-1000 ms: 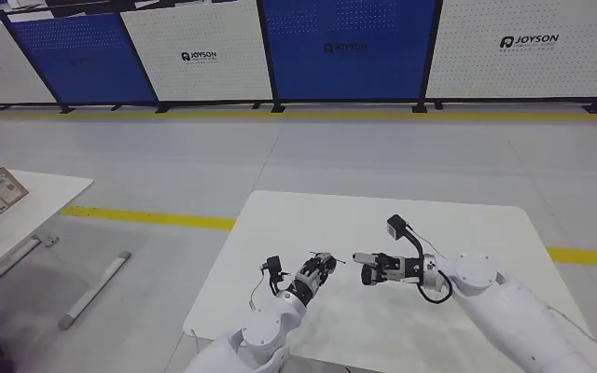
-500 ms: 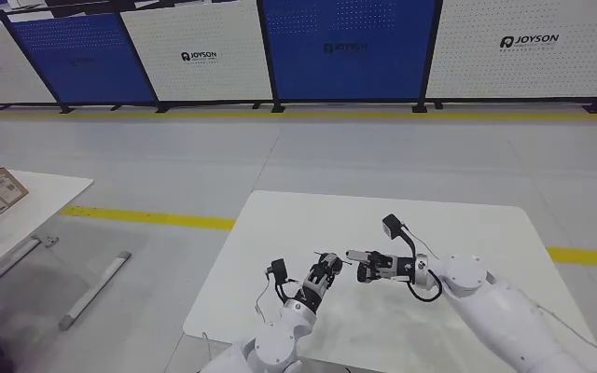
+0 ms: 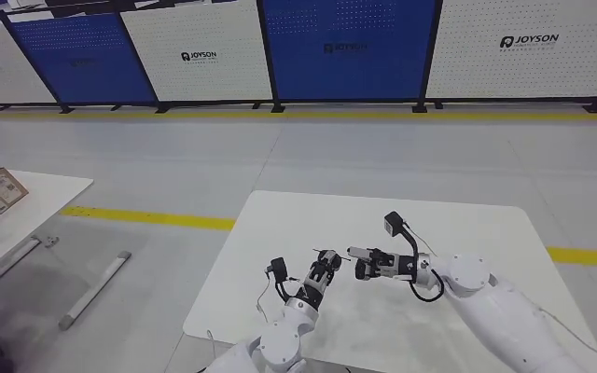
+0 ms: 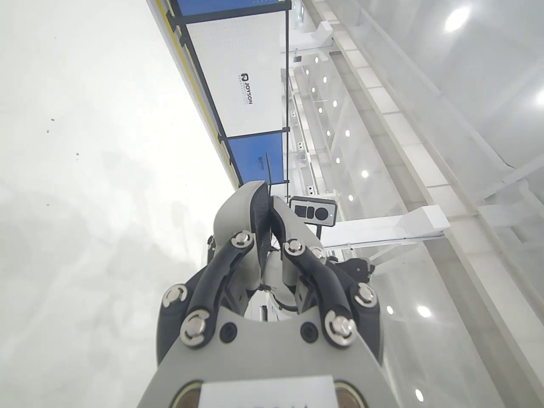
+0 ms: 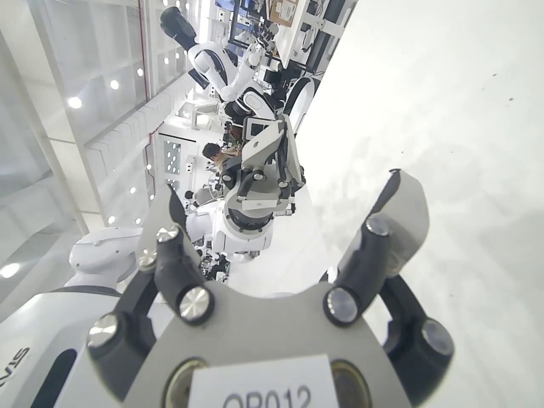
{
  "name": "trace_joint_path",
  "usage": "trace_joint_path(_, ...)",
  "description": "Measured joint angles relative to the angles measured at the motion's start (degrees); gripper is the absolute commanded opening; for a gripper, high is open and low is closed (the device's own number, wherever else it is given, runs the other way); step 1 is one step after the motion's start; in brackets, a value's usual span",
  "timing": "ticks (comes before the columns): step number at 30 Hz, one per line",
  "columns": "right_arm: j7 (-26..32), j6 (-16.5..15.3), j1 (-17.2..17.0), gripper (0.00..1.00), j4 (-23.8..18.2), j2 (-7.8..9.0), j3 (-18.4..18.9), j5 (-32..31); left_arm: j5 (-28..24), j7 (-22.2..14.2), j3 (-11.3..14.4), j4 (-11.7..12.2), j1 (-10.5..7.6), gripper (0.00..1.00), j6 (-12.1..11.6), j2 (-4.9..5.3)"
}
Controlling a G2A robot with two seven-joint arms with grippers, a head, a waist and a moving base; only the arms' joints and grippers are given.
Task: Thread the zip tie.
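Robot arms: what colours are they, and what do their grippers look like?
The left arm and right arm are smooth, rounded and white. The left gripper and right gripper each have two pale grey fingers on black links with shiny silver bolts, plus a white label. Black cables loop by the wrists.

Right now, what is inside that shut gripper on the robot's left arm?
A thin black zip tie pokes out of the left gripper, which is shut on it. The stretch pinched inside is covered.
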Motion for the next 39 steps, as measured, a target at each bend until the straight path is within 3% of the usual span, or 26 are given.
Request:
trace_joint_path(5,-0.9,0.6,-0.6,1.0,-0.5,0.0,0.2,-0.3,0.1,-0.4,-0.2,0.0,0.09,0.0,0.0,-0.05)
trace_joint_path(6,-1.3,0.9,-0.9,0.79,-0.8,0.03,0.5,-0.5,0.2,-0.5,-0.3,0.0,0.17,0.0,-0.1,-0.1)
trace_joint_path(7,-1.4,1.2,-1.2,0.5,-1.1,0.1,1.0,-0.5,0.4,-0.6,-0.4,-0.1,0.31,0.0,-0.2,-0.19)
trace_joint_path(9,-1.1,1.5,-1.6,0.47,-1.2,0.22,1.8,-0.2,0.6,-0.7,-0.6,-0.1,0.49,0.0,-0.4,-0.33)
trace_joint_path(12,-0.9,2.0,-2.1,0.29,-1.4,0.39,2.9,-0.4,0.8,-0.5,-0.8,-0.2,0.66,0.0,-0.4,-0.59)
trace_joint_path(14,-0.7,2.4,-2.5,0.26,-1.6,0.5,3.6,-0.6,0.8,-0.6,-1.0,-0.2,0.75,0.0,-0.3,-0.77)
trace_joint_path(19,0.2,4.0,-3.1,0.33,-1.9,0.46,4.6,-1.1,1.3,-1.2,-1.3,-0.2,1.05,0.0,-0.1,-1.16)
trace_joint_path(29,1.7,5.0,-3.2,0.31,-1.2,-0.43,5.3,-1.6,2.6,-1.8,-1.7,-0.5,1.74,0.0,0.4,-1.85)
trace_joint_path(33,2.1,5.0,-3.2,0.18,-0.8,-0.78,5.6,-1.9,2.9,-2.0,-2.0,-0.5,1.93,0.0,0.4,-2.12)
trace_joint_path(35,2.2,5.0,-3.3,0.01,-0.6,-0.92,5.8,-2.1,3.0,-2.0,-2.2,-0.5,1.96,0.0,0.5,-2.28)
trace_joint_path(39,2.3,4.9,-3.5,0.0,-0.4,-1.14,6.3,-2.3,3.3,-2.1,-2.4,-0.3,2.03,0.0,0.6,-2.57)
